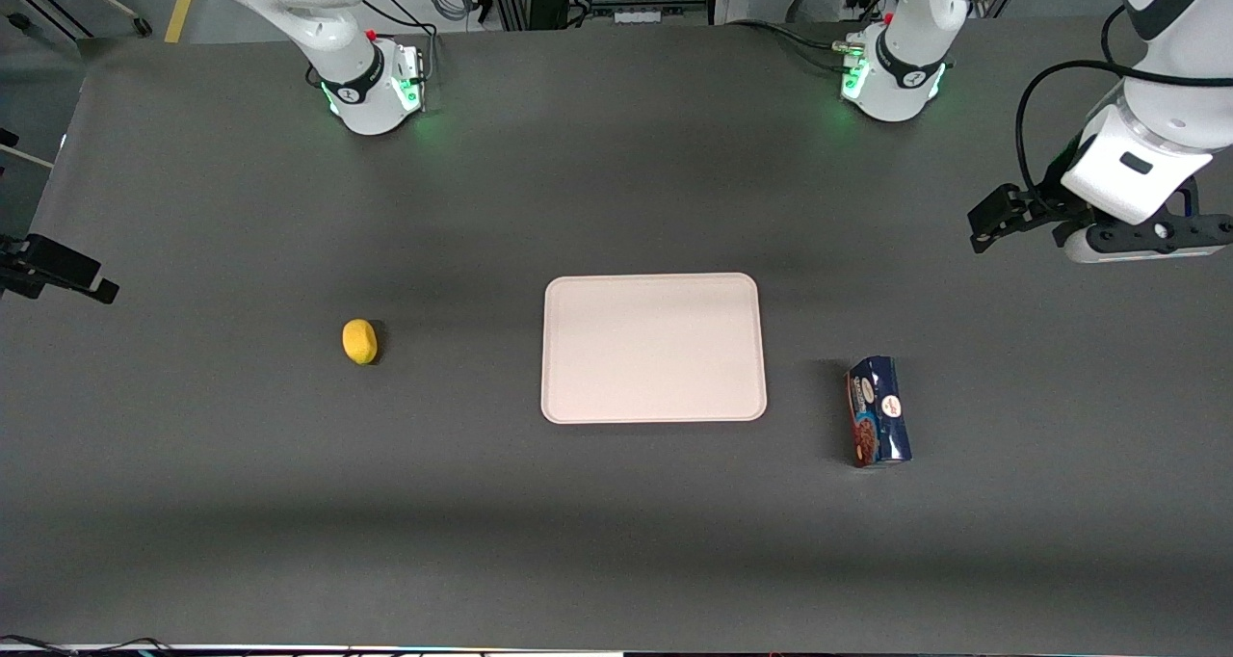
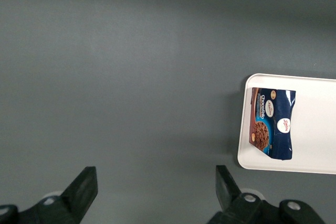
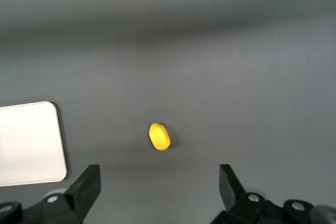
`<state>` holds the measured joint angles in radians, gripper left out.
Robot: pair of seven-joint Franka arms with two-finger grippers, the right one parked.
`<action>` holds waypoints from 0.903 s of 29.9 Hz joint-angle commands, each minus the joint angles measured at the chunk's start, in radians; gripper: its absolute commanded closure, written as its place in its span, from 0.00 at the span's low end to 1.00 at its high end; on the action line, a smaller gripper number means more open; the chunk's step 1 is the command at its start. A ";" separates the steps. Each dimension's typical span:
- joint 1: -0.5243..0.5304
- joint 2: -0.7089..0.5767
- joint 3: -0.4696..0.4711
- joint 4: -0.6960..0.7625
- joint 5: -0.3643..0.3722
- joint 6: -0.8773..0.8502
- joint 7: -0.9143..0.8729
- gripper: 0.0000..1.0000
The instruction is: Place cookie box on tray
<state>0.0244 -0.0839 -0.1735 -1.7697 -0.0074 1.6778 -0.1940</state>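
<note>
The dark blue cookie box (image 1: 878, 411) lies on the grey table beside the pale pinkish-white tray (image 1: 655, 349), toward the working arm's end and apart from the tray's rim. In the left wrist view the cookie box (image 2: 273, 124) shows against the tray (image 2: 315, 129). My left gripper (image 1: 984, 225) hangs above the table near the working arm's end, farther from the front camera than the box. Its fingers are open wide in the wrist view, gripper (image 2: 156, 177), with only bare table between them.
A small yellow lemon-like object (image 1: 359, 341) sits on the table toward the parked arm's end, well apart from the tray; the right wrist view shows the same object (image 3: 159, 136). Both arm bases (image 1: 891, 79) stand at the table's back edge.
</note>
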 commanded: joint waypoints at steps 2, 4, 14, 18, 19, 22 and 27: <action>-0.017 0.015 0.008 0.018 0.012 -0.006 -0.008 0.00; -0.018 0.026 0.006 0.016 0.006 -0.004 -0.010 0.00; -0.020 0.064 -0.020 -0.086 0.003 0.135 -0.071 0.00; -0.020 0.084 -0.038 -0.140 0.010 0.221 -0.084 0.00; -0.018 0.095 -0.038 -0.140 0.010 0.232 -0.085 0.00; -0.018 0.127 -0.038 -0.140 0.009 0.253 -0.088 0.00; -0.020 0.187 -0.038 -0.152 0.010 0.327 -0.101 0.00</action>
<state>0.0143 0.0590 -0.2173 -1.9106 -0.0083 1.9382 -0.2680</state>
